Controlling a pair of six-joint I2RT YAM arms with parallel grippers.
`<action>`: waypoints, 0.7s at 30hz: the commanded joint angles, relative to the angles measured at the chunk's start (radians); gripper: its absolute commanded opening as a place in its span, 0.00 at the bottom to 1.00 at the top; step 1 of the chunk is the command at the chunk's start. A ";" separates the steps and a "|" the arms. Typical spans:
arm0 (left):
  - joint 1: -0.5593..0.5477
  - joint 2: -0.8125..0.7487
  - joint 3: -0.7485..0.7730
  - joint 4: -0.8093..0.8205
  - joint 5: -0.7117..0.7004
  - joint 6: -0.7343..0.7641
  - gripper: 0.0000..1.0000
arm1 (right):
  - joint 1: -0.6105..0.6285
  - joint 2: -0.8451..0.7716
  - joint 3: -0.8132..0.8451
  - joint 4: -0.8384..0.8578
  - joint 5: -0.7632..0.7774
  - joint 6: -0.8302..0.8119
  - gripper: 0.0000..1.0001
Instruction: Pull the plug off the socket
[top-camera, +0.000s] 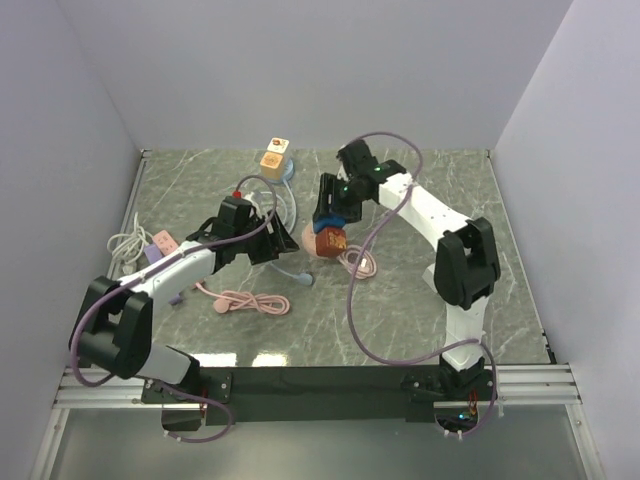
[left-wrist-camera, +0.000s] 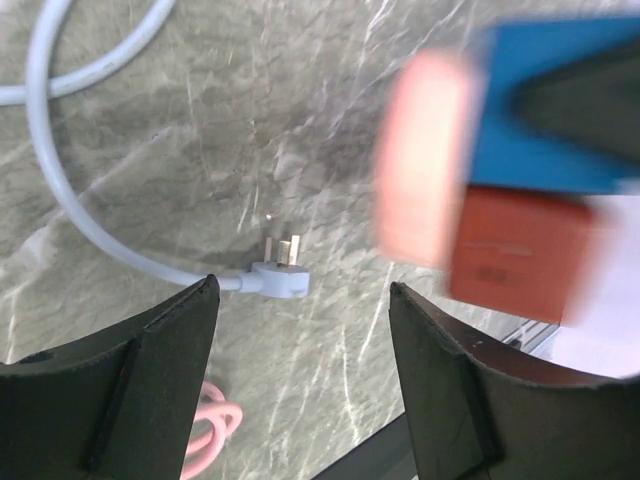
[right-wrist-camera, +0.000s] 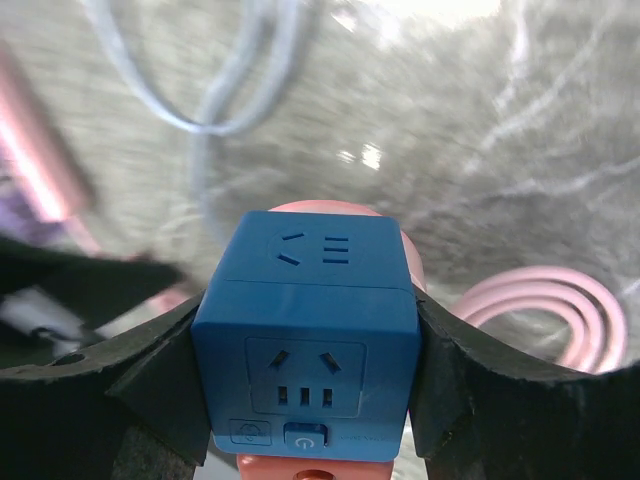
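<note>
My right gripper (top-camera: 328, 212) is shut on a blue cube socket (right-wrist-camera: 310, 340) and holds it above the table at mid-centre. A pink plug body (top-camera: 312, 241) and a red-orange block (top-camera: 334, 240) sit against the cube's underside. In the left wrist view they appear blurred at the right: the blue cube (left-wrist-camera: 560, 110), the pink part (left-wrist-camera: 425, 160) and the red-orange block (left-wrist-camera: 520, 255). My left gripper (top-camera: 285, 243) is open and empty just left of the cube. Between its fingers (left-wrist-camera: 170, 340), a loose pale blue plug (left-wrist-camera: 280, 278) lies on the table.
The pale blue cable (top-camera: 285, 205) loops behind the left gripper. A pink cable lies coiled at front left (top-camera: 250, 301) and under the cube (right-wrist-camera: 545, 310). A pink power strip with cords (top-camera: 150, 247) lies at left. An orange cube socket (top-camera: 274, 158) stands at the back.
</note>
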 joint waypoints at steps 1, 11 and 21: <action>-0.020 0.035 0.028 0.066 0.031 0.025 0.75 | -0.012 -0.111 0.022 0.109 -0.172 0.044 0.00; -0.052 0.002 0.048 0.148 0.036 0.004 0.79 | -0.017 -0.125 -0.024 0.146 -0.210 0.066 0.00; -0.052 -0.109 0.017 0.137 -0.018 0.021 0.88 | -0.020 -0.110 -0.021 0.149 -0.253 0.058 0.00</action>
